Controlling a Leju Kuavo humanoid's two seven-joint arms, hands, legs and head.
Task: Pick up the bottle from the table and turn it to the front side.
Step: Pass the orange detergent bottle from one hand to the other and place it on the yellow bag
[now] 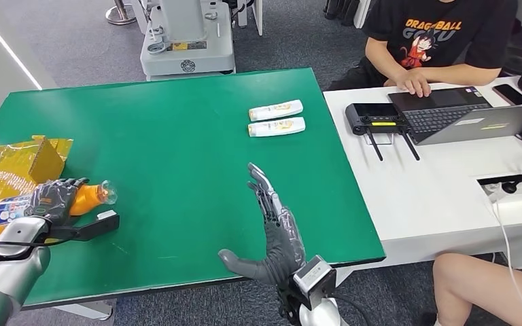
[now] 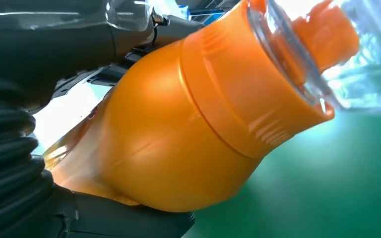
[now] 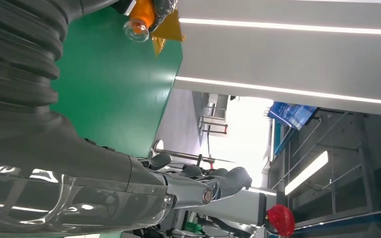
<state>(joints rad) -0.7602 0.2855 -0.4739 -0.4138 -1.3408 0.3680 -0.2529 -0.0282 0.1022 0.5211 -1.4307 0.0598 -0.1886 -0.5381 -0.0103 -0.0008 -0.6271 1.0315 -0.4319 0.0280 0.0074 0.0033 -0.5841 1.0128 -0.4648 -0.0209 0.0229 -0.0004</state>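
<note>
An orange bottle with a clear cap lies sideways over the green table's left edge, cap toward the middle. My left hand grips it around the body, near the blue-and-white label. Up close in the left wrist view the orange bottle is wrapped by the hand's dark fingers. My right hand stands open above the table's near edge, fingers straight and pointing away, holding nothing. In the right wrist view the orange bottle appears far off.
Two white bottles lie side by side at the table's far right. A yellow bag and cardboard box sit at the left edge. A person sits at a white desk to the right with a laptop.
</note>
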